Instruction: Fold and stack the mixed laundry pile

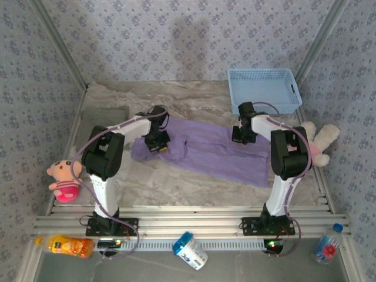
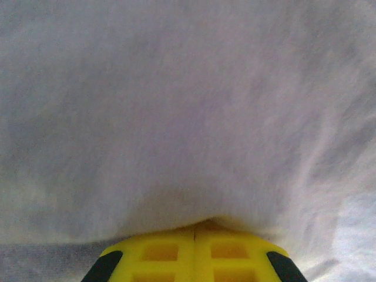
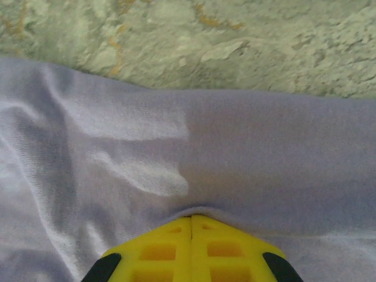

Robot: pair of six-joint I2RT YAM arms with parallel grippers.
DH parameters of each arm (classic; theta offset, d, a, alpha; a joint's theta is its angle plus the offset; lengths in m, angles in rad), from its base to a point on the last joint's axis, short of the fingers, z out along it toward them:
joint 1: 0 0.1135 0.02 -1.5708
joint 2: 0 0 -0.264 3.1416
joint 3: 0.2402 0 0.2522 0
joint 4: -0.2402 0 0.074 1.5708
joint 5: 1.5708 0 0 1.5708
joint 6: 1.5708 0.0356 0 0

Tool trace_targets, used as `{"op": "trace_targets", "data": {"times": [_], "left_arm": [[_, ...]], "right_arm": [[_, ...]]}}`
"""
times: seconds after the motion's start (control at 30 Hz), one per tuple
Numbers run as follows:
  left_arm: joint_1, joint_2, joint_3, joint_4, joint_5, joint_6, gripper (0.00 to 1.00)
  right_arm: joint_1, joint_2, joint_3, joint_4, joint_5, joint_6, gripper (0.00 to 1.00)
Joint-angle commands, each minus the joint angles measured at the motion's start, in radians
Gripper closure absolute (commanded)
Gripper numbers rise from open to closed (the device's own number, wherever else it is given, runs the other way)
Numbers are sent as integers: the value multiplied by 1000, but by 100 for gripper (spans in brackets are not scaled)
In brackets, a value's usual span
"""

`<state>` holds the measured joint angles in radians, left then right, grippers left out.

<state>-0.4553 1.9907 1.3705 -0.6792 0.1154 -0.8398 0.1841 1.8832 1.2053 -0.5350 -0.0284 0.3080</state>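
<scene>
The marbled table [image 1: 176,185] spreads beneath both arms. The lavender trousers lie flat across it, reaching from under the left gripper [image 1: 156,145] to under the right gripper [image 1: 242,140] and spilling nearer and rightward past that one.

Beyond the right gripper, a touch to its right, sits the light blue basket [image 1: 264,106], clear of the trousers. Far off to the left gripper's left, well apart from it, lies the plain gray garment [image 1: 106,114], flat on the table.

Both grippers are down on the cloth. At the left wrist the yellow fingers [image 2: 170,252] are clenched together, trouser fabric [image 2: 188,117] puckered at their tips. The right gripper [image 3: 192,218] is the same, jaws pressed tight on a bunched fold [image 3: 147,176], with the trousers' edge and bare table [image 3: 235,41] just ahead.
</scene>
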Motion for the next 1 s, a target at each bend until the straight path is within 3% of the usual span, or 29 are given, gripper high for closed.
{"op": "trace_targets", "data": {"times": [0.0, 0.2, 0.47, 0.57, 0.67, 0.73, 0.83, 0.97], "left_arm": [[16, 170, 68, 12, -75, 4, 100], [40, 381, 414, -76, -62, 60, 100], [43, 714, 1128, -296, 16, 163, 100], [47, 792, 1329, -353, 81, 173, 90], [56, 766, 1355, -351, 134, 170, 60], [57, 717, 1341, -360, 135, 188, 48], [56, 628, 1288, -375, 123, 229, 41], [44, 500, 1168, -396, 73, 281, 40]], "right_arm": [[36, -42, -113, -62, 22, 66, 100], [117, -148, -228, -93, 39, 149, 100], [288, -170, -158, -140, -36, 247, 100], [322, -167, -82, -181, -41, 238, 100], [318, -178, -22, -222, -55, 210, 100], [301, -185, 40, -231, -42, 183, 99], [265, -184, 67, -214, -37, 150, 98], [204, -148, 80, -181, -59, 122, 98]]}}
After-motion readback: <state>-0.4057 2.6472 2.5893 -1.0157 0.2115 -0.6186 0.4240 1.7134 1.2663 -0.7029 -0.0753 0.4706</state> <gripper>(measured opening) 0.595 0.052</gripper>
